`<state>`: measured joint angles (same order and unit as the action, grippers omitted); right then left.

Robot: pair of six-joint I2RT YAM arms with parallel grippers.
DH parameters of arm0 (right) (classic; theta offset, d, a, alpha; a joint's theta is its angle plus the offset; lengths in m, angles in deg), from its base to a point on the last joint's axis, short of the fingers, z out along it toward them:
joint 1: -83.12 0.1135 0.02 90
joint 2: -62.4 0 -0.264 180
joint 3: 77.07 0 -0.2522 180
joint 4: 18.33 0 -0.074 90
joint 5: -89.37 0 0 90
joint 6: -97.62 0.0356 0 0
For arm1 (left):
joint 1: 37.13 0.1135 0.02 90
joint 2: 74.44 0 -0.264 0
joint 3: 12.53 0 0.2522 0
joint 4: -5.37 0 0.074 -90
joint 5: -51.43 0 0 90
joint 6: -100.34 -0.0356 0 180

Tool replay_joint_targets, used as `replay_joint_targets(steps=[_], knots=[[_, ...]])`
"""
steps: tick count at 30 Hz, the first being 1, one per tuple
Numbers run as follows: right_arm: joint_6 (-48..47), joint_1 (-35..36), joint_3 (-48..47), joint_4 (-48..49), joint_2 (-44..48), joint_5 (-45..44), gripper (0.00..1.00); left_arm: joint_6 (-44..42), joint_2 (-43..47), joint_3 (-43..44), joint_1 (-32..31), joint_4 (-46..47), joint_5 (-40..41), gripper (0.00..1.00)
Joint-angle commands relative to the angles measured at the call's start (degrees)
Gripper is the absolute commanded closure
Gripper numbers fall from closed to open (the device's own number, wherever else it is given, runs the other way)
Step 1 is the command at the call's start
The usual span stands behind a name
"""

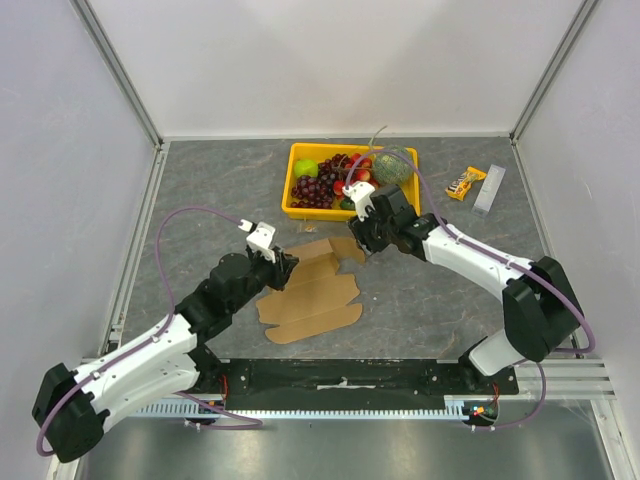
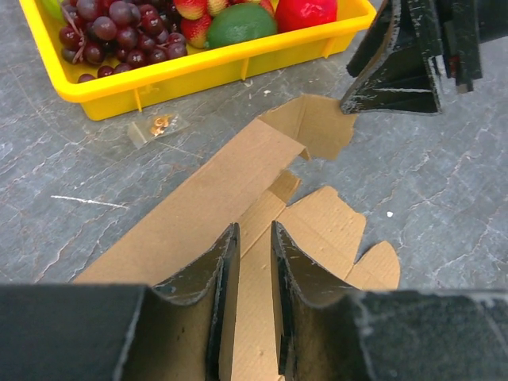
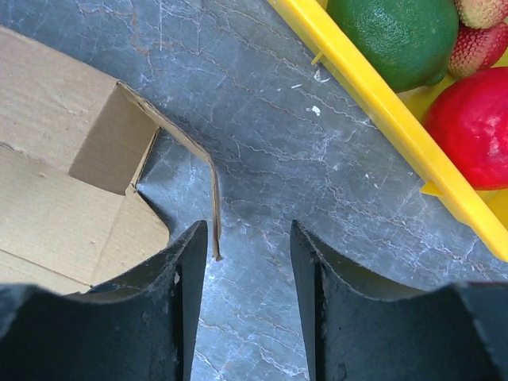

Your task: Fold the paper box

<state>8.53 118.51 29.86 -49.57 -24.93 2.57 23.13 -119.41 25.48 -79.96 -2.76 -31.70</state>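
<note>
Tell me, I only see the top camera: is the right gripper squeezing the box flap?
Observer: No. Its wrist view shows the right gripper open. The flap's raised edge stands between its fingers, close to one.
Operator: Will it bump the tray?
Observer: It's apart. Bare table lies between it and the tray, where a lime sits against the wall.
Operator: And the left gripper?
Observer: The left gripper is over the box. Cardboard shows in the narrow gap between its fingers, but I can't tell if they pinch it.
</note>
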Motion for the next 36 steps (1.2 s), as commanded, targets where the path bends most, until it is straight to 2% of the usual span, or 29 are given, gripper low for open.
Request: replay_joint_targets(steps=[1,5,12,16,20,26,30,36], knots=[[-3.0,-0.7,-2.6,0.9,1.6,1.9,0.45,1.6,0.9,2.5,-1.4,-0.4,-0.8,0.72],[-4.1,-1.8,-3.6,0.8,0.8,4.7,0.44,2.4,0.5,2.9,-2.7,-0.4,-0.7,0.73],[-4.2,-3.1,-5.2,-1.5,-3.3,12.4,0.53,3.5,-1.9,2.5,-10.3,1.3,2.8,0.73],[-3.8,-3.2,-4.2,-1.3,-3.9,12.8,0.59,5.6,-7.0,1.3,-15.6,5.0,5.6,0.73],[-3.7,-3.2,-3.2,-1.4,-3.5,13.1,0.57,7.0,-12.4,1.2,-19.6,8.2,9.0,0.74],[-3.5,-3.1,-2.6,-1.8,-3.9,12.2,0.6,7.1,-21.3,3.1,-21.9,13.0,12.4,0.75],[-3.3,-3.1,-2.2,-1.7,-4.6,12.1,0.7,6.5,-27.4,4.6,-21.9,18.0,13.0,0.75],[-2.9,-3.1,-1.5,-1.7,-4.4,11.9,0.92,5.6,-37.0,7.3,-21.9,25.0,16.3,0.75]])
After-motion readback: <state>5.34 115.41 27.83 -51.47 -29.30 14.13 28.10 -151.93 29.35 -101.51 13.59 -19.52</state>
